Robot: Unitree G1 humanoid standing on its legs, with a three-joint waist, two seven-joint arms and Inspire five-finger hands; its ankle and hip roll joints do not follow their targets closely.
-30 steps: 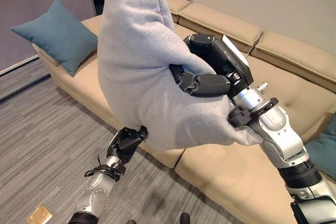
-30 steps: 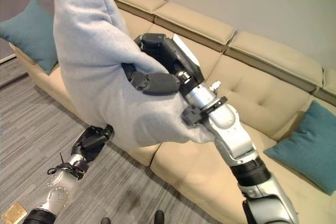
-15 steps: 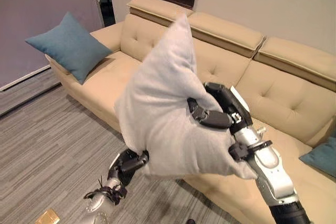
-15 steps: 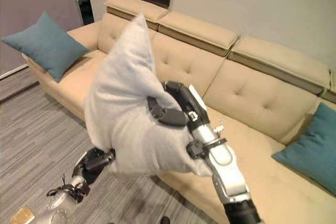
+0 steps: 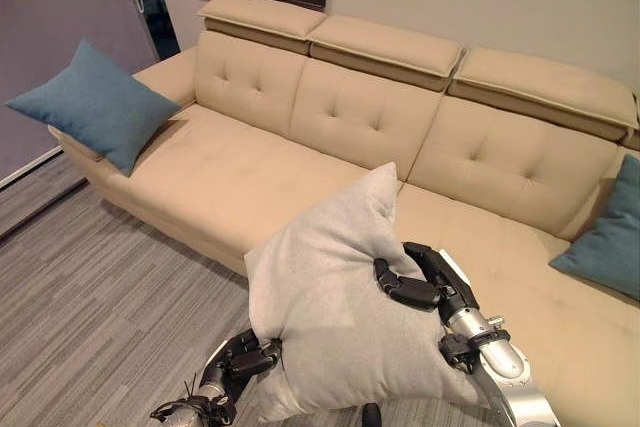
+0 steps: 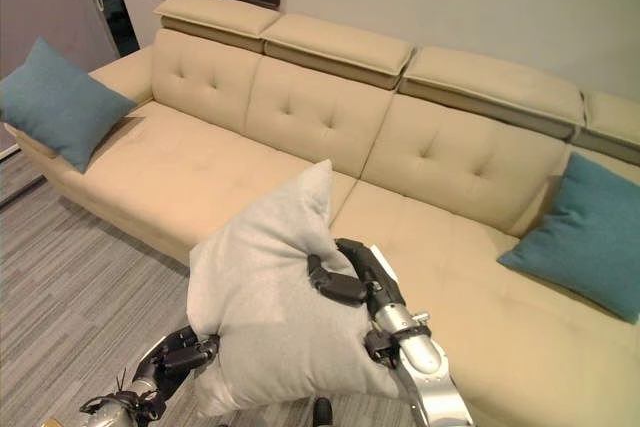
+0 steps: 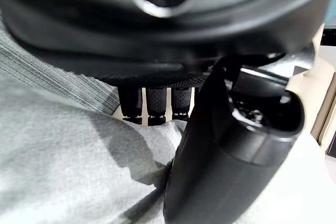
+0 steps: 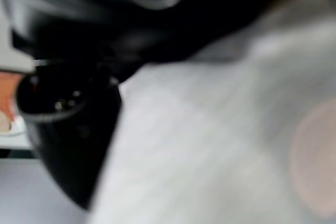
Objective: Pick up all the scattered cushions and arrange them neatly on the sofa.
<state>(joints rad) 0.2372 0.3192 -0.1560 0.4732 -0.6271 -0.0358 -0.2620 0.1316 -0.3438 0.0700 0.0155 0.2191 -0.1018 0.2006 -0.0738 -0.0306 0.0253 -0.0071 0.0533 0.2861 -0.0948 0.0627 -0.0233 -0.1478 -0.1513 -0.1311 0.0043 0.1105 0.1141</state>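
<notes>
Cushion (image 5: 330, 317), pale grey, plump, creased

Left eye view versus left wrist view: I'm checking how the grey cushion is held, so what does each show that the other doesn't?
The left eye view alone shows most of the beige sofa, a teal cushion on its left arm, another teal cushion at its right end, and the right hand gripping the grey cushion from the right. The left wrist view alone shows, up close, the left hand's thumb and fingers closed on the fabric. Both show the grey cushion and the left hand pinching its lower left edge.
</notes>
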